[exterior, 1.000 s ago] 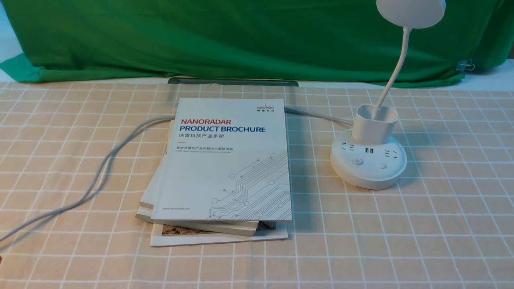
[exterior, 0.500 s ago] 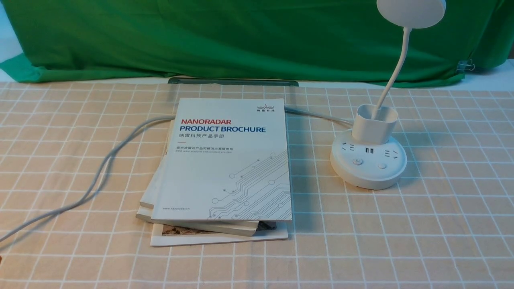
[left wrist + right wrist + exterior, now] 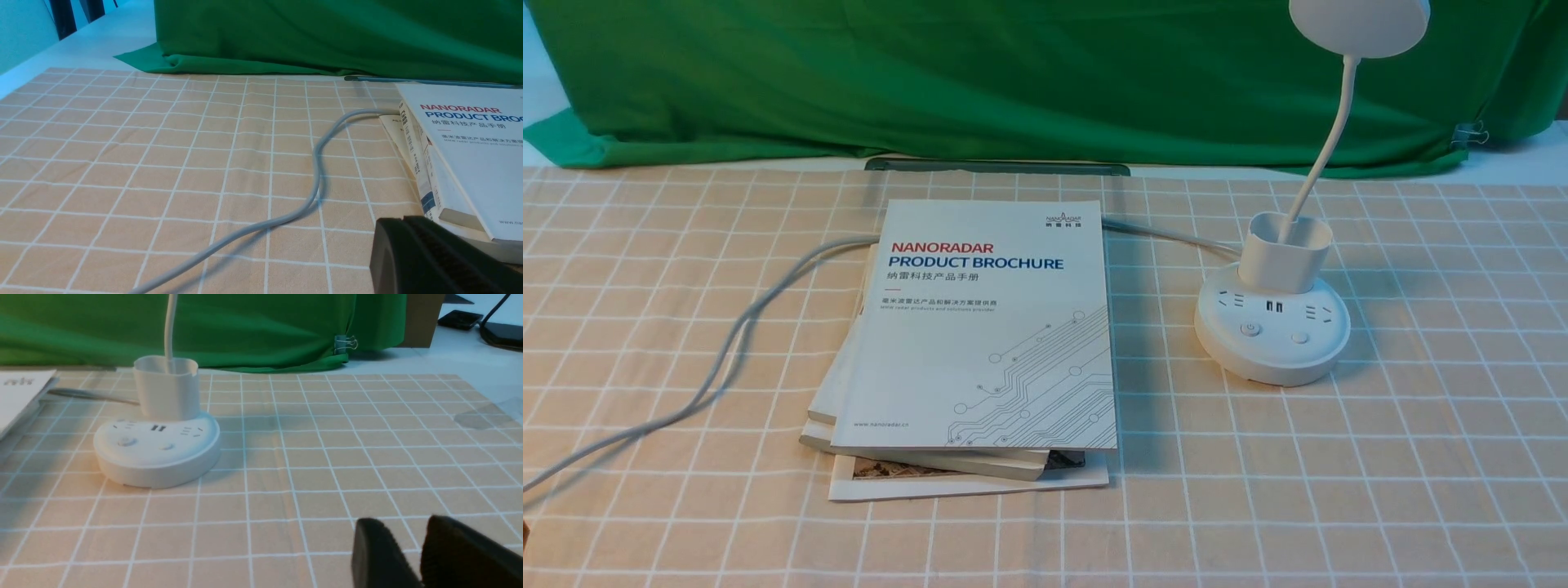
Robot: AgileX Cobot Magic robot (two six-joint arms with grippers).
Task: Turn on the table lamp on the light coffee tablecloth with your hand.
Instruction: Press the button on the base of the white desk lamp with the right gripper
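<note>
The white table lamp (image 3: pixel 1272 331) stands right of centre on the light coffee tablecloth (image 3: pixel 1421 457). Its disc head (image 3: pixel 1357 24) is at the top edge and looks unlit. Two buttons (image 3: pixel 1250 329) sit on the front of the base. Neither arm shows in the front view. In the right wrist view the lamp base (image 3: pixel 157 451) lies well ahead of my right gripper (image 3: pixel 404 526), whose jaws stand a little apart over bare cloth. My left gripper (image 3: pixel 402 220) has its jaws pressed together, empty, low over the cloth beside the books.
A stack of brochures (image 3: pixel 980 343) lies in the middle, also in the left wrist view (image 3: pixel 470 163). The lamp's grey cable (image 3: pixel 727 359) runs from under it to the left front edge. A green backdrop cloth (image 3: pixel 1013 82) closes the far side.
</note>
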